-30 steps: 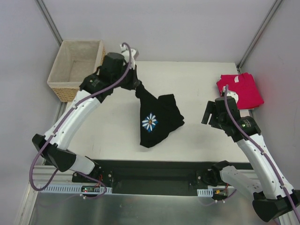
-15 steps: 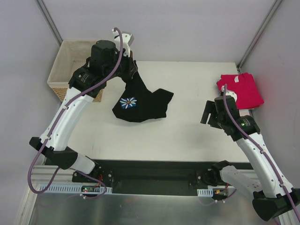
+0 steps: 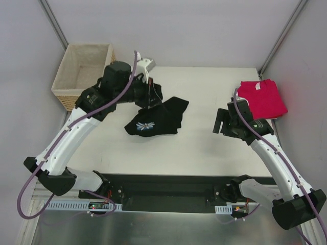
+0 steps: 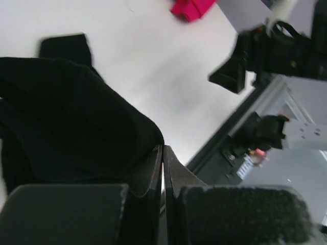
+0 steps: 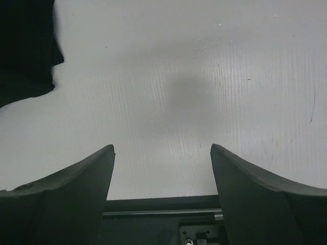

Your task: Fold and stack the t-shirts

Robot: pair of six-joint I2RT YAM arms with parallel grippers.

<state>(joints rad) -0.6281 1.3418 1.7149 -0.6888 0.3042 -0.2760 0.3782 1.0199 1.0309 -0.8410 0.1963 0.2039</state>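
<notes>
Surface [image 3: 204, 148], white and flat, gives room for spreading: the black cloth t-shirt with a daisy print [image 3: 163, 120] lies crumpled left of centre, one edge pinched up by the clenched left end effector [image 3: 149, 94], likely to open it out. The pinkish-red cloth t-shirt [image 3: 263, 98] sits folded at the far right as the stack's base, and the right end effector [image 3: 220, 122] hovers released and empty between them.

black shirt [image 5: 25, 46] cut off at left, red shirt [image 4: 191, 7] cropped

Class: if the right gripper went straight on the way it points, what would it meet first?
Most likely the bare table: only white tabletop shows between the right gripper and its open jaws. The black t-shirt lies left of that line.
</notes>
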